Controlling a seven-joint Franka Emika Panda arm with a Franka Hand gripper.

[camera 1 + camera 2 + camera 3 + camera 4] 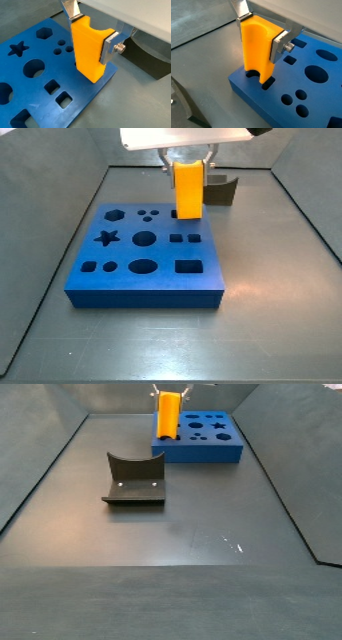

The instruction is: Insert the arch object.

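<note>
Gripped between the silver finger plates of the gripper (93, 31), the arch object (89, 49) stands upright in a wrist view, its top end clamped from two sides and its lower end reaching down to the blue board (40, 80). No writing or label can be read on any piece. The board carries shaped holes: a star, a hexagon, circles and squares, all without pieces in them.

In a wrist view the gripper (264, 30) holds the arch object (258, 47) the same way, jaws closed on the orange block. Its lower end meets the blue board (294, 102) at a slot near the board's corner; how deep it sits cannot be told.

In a side view the gripper (190, 160) hangs over the far right part of the blue board (140, 293), with the arch object (189, 188) upright below it. A dark fixture (221, 190) stands just behind.

In a side view the gripper (168, 392) is at the far end, the arch object (167, 414) at the left edge of the blue board (214, 452). The fixture (134, 479) stands nearer, apart from the board.
</note>
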